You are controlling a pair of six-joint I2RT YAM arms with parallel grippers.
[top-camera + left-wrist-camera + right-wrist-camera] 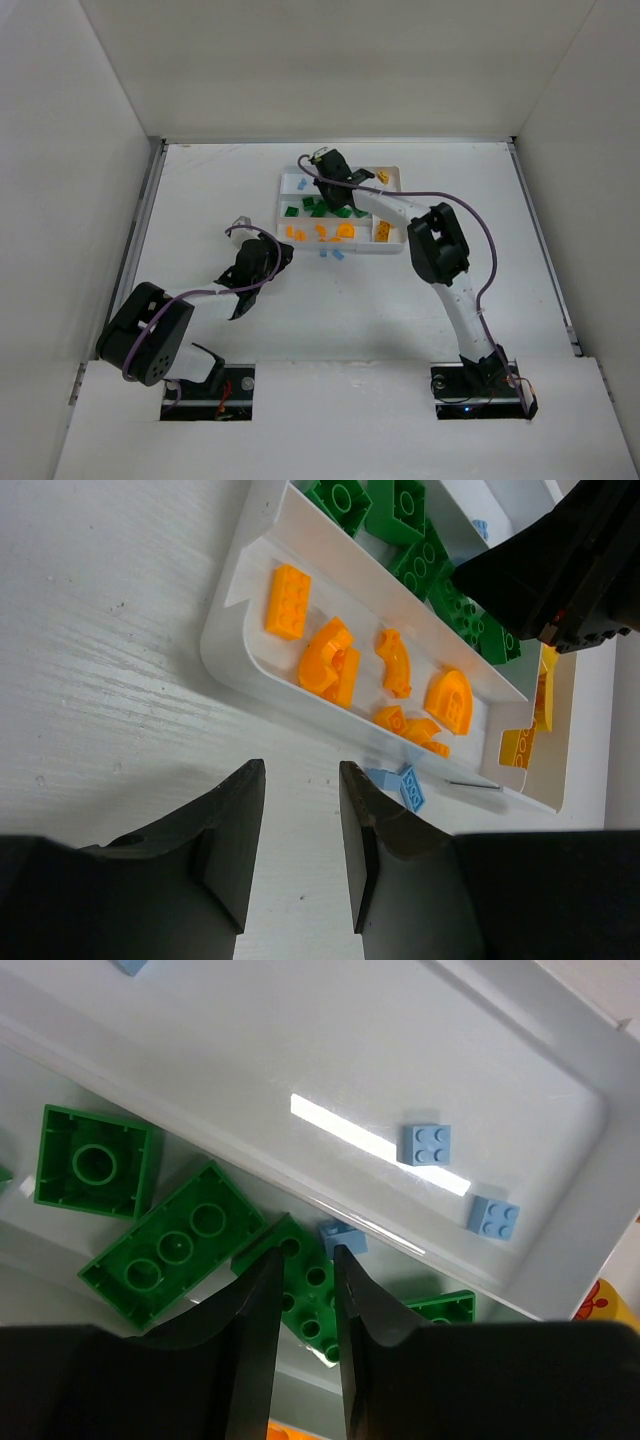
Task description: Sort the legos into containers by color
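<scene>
Right gripper [306, 1255] hangs over the tray [300, 1040] at the ridge between the middle slot and the far slot. Its jaws are nearly pressed together, with a slim gap. A light blue brick [343, 1238] sits right at the fingertips, over the green bricks [170, 1245]. We cannot tell whether it is pinched or only lying against the ridge.

Left gripper [300, 770] hovers over the bare table [120, 680] just near of the tray's near wall. Its jaws are spread and nothing is between them.

Contents noted:
- At least three light blue pieces [426, 1144] lie in the far slot.
- Green bricks fill the middle slot.
- Orange pieces [335, 660] lie in the near slot.
- Yellow pieces [520, 745] lie in the right end slot.
- Loose light blue pieces [400, 783] lie on the table, just beside the near wall.

We judge the step in hand to be delivery of the light blue brick to the far slot. Sorting looks largely done. The next move calls for carrying that brick clear of the ridge before release, so that it does not drop among the green. The left arm is well placed to collect the loose pieces.
</scene>
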